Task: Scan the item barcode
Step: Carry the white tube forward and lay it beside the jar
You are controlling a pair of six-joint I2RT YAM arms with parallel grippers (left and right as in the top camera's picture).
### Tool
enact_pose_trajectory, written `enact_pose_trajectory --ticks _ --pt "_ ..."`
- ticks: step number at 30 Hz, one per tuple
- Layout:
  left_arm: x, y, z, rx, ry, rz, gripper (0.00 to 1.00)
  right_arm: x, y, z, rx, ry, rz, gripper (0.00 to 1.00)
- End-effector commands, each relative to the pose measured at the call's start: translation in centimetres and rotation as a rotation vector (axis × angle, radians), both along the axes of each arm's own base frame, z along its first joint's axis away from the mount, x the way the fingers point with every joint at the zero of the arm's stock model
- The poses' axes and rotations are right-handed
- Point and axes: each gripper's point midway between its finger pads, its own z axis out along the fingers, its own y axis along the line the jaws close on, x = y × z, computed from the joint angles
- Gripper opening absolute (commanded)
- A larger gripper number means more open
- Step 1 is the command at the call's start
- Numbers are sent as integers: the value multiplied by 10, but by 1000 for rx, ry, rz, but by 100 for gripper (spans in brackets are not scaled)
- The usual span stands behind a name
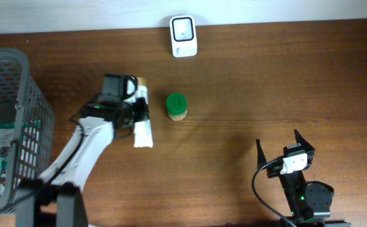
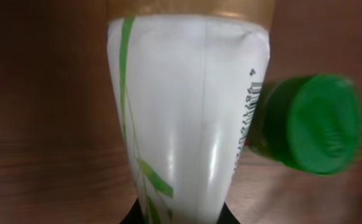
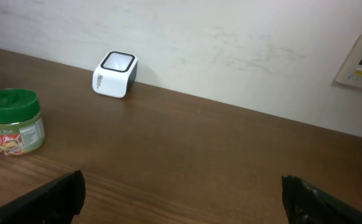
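— Where's the item right now?

— My left pincer point(image 1: 136, 115) is clamped on the white tube point(image 1: 143, 131). It's over the table point(image 1: 265, 82) on the left side, just beside the green-lidded jar point(image 1: 176, 106). From above I can't tell whether the tube is lifted or lying flat.

— And the other arm?

— The right pincer point(image 1: 284, 150) is parked near my edge with its jaws wide apart, holding nothing.

— So which step are we on?

— I'd say pickup is done and setting the tube down is ahead. The scanner point(image 1: 183, 36) sits at the far edge against the wall, well apart from the tube.

— Can you see the code?

— On the left wrist view, yes. The barcode point(image 2: 254, 102) runs along the tube's right-hand edge, next to the jar lid.

— Next move?

— I reckon I let go of the tube beside the jar. Then I move the empty pincer away. The basket point(image 1: 19, 94) on the left is where I reach next.
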Motion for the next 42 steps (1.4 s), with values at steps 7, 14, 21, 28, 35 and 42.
enact_pose_trajectory --ticks 7,14,21,28,35,42 --pt "16 -9 -48 34 26 17 88 0 1 -3 7 5 1 98" --pt "29 15 7 184 -12 15 99 0 1 -3 7 5 1 98" --pt "33 42 141 326 -97 -90 99 0 1 -3 7 5 1 98" --pt "18 114 257 348 -214 80 99 0 1 -3 7 5 1 98" --pt "-31 236 294 353 -202 468 93 0 1 -3 7 5 1 98" --pt "-83 322 272 374 -55 806 94 0 1 -3 7 5 1 99"
